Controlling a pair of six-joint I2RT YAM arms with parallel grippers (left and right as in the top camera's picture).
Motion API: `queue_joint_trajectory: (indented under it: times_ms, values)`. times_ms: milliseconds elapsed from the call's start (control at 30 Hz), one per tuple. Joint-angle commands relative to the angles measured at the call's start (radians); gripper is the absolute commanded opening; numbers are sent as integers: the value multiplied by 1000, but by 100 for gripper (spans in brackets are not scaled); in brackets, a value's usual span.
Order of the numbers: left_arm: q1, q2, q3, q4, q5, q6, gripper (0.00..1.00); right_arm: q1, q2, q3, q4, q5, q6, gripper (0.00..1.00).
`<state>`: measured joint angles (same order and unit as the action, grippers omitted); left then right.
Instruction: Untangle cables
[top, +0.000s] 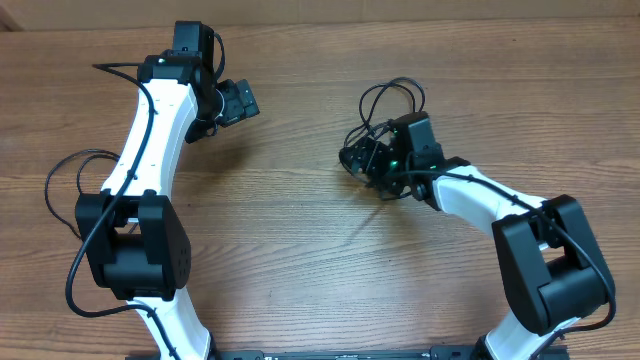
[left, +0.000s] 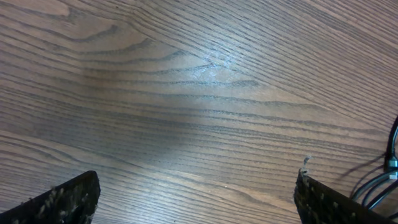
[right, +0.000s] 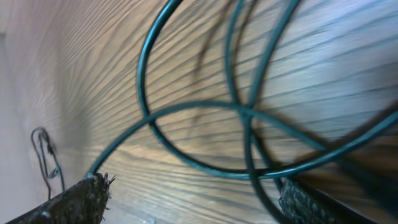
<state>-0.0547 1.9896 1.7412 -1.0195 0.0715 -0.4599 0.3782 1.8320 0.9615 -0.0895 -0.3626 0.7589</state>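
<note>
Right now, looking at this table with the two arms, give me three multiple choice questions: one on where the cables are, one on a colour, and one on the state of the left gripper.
1. Where are the cables?
A at the far left
B at the right gripper
C at the near edge, centre

2. What colour is the table?
A white
B green
C brown wood

3. How is the left gripper?
A open, nothing between its jaws
B shut on a cable
C shut, empty

Key:
1 B, the overhead view shows the loops bunched at that gripper.
2 C, brown grain fills every view.
3 A, its wrist view shows the jaws wide apart over bare wood.
</note>
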Motion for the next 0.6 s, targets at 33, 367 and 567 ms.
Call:
queue_joint_trajectory:
  times_ms: [33,367,567]
  values:
    - [-3,-19,-7,-1,-4,15,100,43,11,-7,30,-13,0,88]
    - [-3,-19,-7,-1,-4,15,99,53,10,-7,40,-13,0,88]
    - [-3,-19,-7,-1,-4,15,100,44,9,-4,42,-13,-4,87]
